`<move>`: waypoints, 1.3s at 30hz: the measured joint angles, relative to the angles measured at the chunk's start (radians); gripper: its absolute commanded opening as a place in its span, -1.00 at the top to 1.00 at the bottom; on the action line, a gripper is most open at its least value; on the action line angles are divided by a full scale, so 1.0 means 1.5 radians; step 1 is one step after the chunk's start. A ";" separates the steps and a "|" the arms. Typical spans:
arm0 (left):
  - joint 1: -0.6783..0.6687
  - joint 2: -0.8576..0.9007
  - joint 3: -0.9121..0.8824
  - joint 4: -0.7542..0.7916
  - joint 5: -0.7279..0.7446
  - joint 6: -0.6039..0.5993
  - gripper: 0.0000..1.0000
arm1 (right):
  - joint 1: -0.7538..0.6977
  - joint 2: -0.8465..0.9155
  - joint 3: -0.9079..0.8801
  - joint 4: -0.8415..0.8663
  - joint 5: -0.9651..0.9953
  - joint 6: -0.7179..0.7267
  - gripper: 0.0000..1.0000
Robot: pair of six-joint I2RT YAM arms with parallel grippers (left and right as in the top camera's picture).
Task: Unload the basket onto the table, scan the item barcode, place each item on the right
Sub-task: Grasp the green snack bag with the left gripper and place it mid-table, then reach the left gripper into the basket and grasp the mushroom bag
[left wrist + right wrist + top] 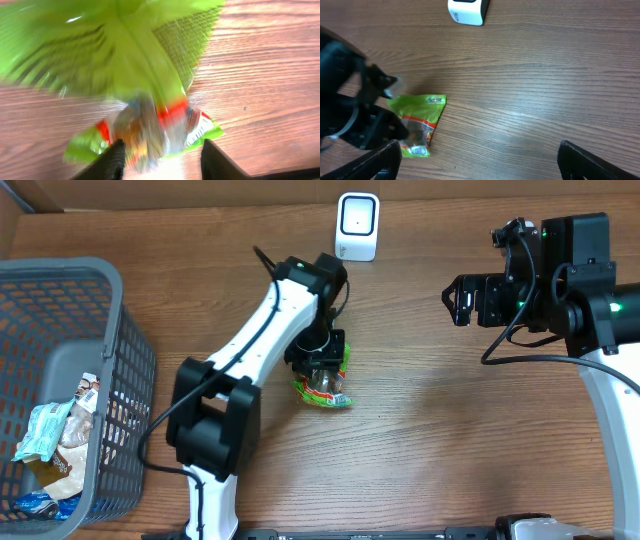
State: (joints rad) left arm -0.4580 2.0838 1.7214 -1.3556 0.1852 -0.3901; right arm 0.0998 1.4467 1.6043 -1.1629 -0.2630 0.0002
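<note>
The item is a green snack packet [324,385] with a red band and a clear window, in the air above the wooden table. My left gripper [318,356] hangs right over its upper end. In the left wrist view the packet [150,65] is blurred and fills the top of the frame, and its lower end lies between the spread fingers of the left gripper [162,162], which do not pinch it. The white barcode scanner [357,226] stands at the table's back edge. My right gripper [458,298] hovers open at the right, and its wrist view shows the packet [420,120] and the scanner [466,11].
A grey mesh basket [125,350] with several wrapped snacks stands at the left edge. Between the two arms the wooden tabletop [420,420] is bare. The left arm [345,115] fills the left side of the right wrist view.
</note>
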 measured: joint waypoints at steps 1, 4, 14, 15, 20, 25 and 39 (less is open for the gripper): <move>-0.003 0.007 -0.001 0.001 0.001 0.000 -0.03 | 0.000 0.000 0.000 0.000 0.000 0.000 -1.00; -0.003 0.013 0.001 -0.003 -0.001 -0.002 -0.04 | 0.000 0.000 0.000 0.000 0.000 0.000 -1.00; 0.058 -0.040 0.199 -0.160 -0.092 -0.001 -0.18 | 0.000 0.000 0.000 -0.001 -0.001 0.000 -1.00; 0.069 -0.062 0.229 -0.180 -0.109 -0.001 -0.22 | 0.000 0.000 0.000 -0.001 -0.001 0.000 -1.00; 0.155 -0.233 0.311 -0.214 -0.175 -0.014 -0.56 | 0.000 0.000 0.000 -0.007 -0.001 0.000 -1.00; 0.334 -0.387 0.316 -0.219 -0.202 -0.026 -0.93 | 0.000 0.000 0.000 -0.008 -0.001 0.000 -1.00; 0.868 -0.428 0.124 -0.183 -0.218 -0.035 -0.99 | 0.000 0.000 0.000 -0.022 -0.002 0.000 -1.00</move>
State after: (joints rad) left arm 0.8448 1.4418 1.9068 -1.6299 -0.1421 -0.4427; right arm 0.1001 1.4467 1.6043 -1.1957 -0.2657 0.0006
